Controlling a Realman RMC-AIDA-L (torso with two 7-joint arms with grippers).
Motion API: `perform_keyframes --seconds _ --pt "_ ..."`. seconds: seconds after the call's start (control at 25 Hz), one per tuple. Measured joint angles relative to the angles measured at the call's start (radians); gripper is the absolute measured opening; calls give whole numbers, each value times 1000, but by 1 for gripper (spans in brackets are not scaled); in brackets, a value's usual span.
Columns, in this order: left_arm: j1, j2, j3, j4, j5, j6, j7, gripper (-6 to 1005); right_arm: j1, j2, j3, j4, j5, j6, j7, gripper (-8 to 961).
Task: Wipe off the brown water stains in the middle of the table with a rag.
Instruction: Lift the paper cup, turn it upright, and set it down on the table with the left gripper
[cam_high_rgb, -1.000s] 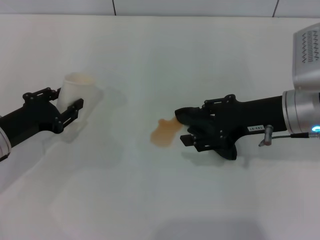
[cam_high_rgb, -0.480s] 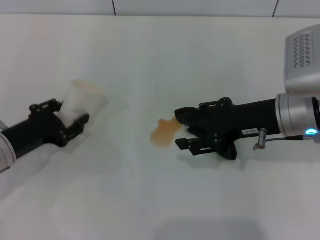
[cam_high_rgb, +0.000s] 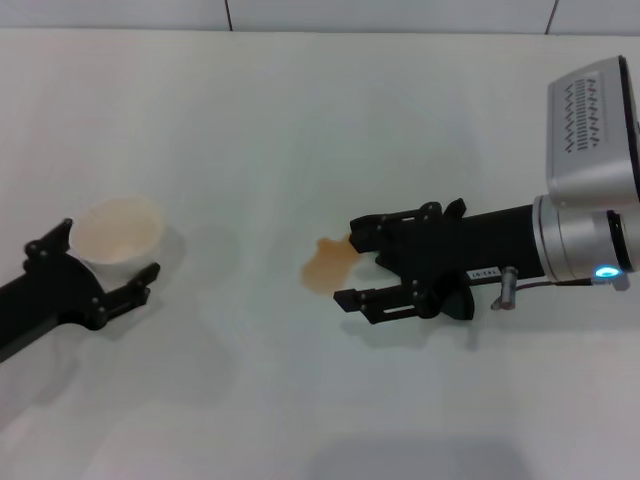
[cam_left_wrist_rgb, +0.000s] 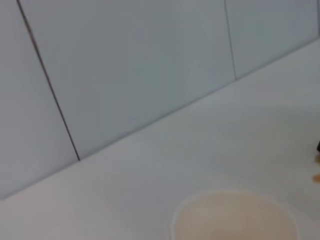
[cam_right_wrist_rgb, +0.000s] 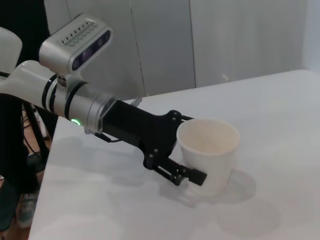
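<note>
The brown water stain (cam_high_rgb: 328, 265) lies in the middle of the white table (cam_high_rgb: 300, 120). My right gripper (cam_high_rgb: 350, 263) is just right of it, low over the table. Its fingers (cam_high_rgb: 385, 222) stand apart, with the tips at the stain's right edge. A black lump (cam_high_rgb: 455, 303) shows under the gripper's base; I cannot tell whether it is the rag. My left gripper (cam_high_rgb: 100, 262) is at the near left, opening around a pale plastic cup (cam_high_rgb: 120, 228). The right wrist view shows that cup (cam_right_wrist_rgb: 207, 150) upright on the table between the left gripper's (cam_right_wrist_rgb: 192, 150) fingers.
The left wrist view shows the cup's rim (cam_left_wrist_rgb: 234, 215) and a grey panelled wall (cam_left_wrist_rgb: 125, 75) behind the table's far edge. The right arm's silver wrist housing (cam_high_rgb: 590, 150) stands at the right edge.
My left gripper has moved the cup down and toward the near left. My right gripper has slid slightly left toward the stain, and its fingers stand as far apart as before.
</note>
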Motion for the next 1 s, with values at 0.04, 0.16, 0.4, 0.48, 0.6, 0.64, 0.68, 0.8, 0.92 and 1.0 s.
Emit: perform_keyframes --seconds 0.04,0.16,0.4,0.48,0.6,0.64,0.68,0.8,0.92,1.0 --pt "13 1 9 21 -8 0 -11 825 -1 0 0 -5 2 -2 0 688" --pt "34 3 28 61 -12 -2 -37 843 -8 0 -1 -11 5 -2 0 688" --pt "32 6 29 69 -8 -4 -44 845 -9 0 -3 -6 5 2 -1 688" --pt "30 6 29 69 -7 -7 -42 846 -9 0 -3 -4 6 3 -1 688" --pt "24 6 29 59 -5 -17 -41 849 -9 0 -3 -4 6 4 -1 688" --pt "22 6 29 55 -3 -20 -41 850 -9 0 -3 -3 6 6 -1 688" --pt "21 6 30 52 -1 -22 -39 852 -9 0 -4 -2 6 8 -1 688" --pt "20 4 31 43 2 -24 -37 855 -9 0 -7 -1 6 12 -2 688" --pt "20 5 31 27 3 -25 -35 858 -10 0 -13 0 6 15 -4 688" --pt "23 5 38 25 3 -25 -34 859 -10 0 -13 0 5 16 -5 688"
